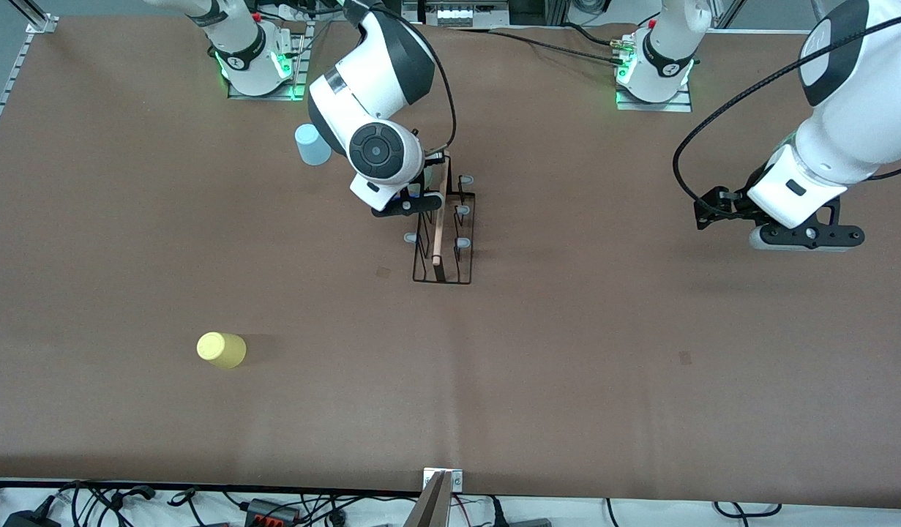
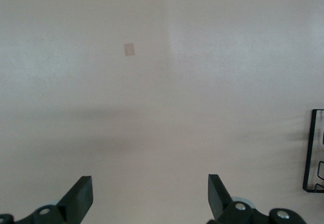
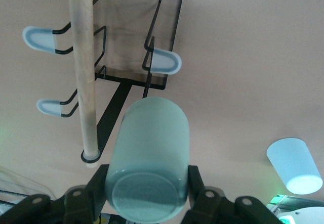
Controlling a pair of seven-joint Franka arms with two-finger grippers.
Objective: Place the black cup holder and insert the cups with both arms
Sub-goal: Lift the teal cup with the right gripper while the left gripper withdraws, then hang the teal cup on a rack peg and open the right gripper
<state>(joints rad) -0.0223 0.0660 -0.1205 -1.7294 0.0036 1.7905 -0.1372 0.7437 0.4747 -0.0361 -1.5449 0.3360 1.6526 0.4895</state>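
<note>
The black cup holder (image 1: pixel 443 241) stands mid-table, its wooden rod (image 3: pixel 83 57) running along the top and grey-tipped pegs (image 3: pixel 164 61) sticking out on both sides. My right gripper (image 1: pixel 413 201) hangs over the holder's end nearest the robots' bases. That gripper (image 3: pixel 147 183) is shut on a pale green cup (image 3: pixel 149 153), whose base faces the wrist camera and whose mouth points at a peg. A light blue cup (image 1: pixel 312 144) sits beside the right arm. A yellow cup (image 1: pixel 221 350) sits nearer the front camera, toward the right arm's end. My left gripper (image 1: pixel 805 236) waits open over bare table (image 2: pixel 150 183).
The holder's corner (image 2: pixel 315 150) shows at the edge of the left wrist view. Both arm bases (image 1: pixel 256 66) (image 1: pixel 655 73) stand along the table's edge farthest from the front camera. Cables and a metal bracket (image 1: pixel 443 479) line the edge nearest that camera.
</note>
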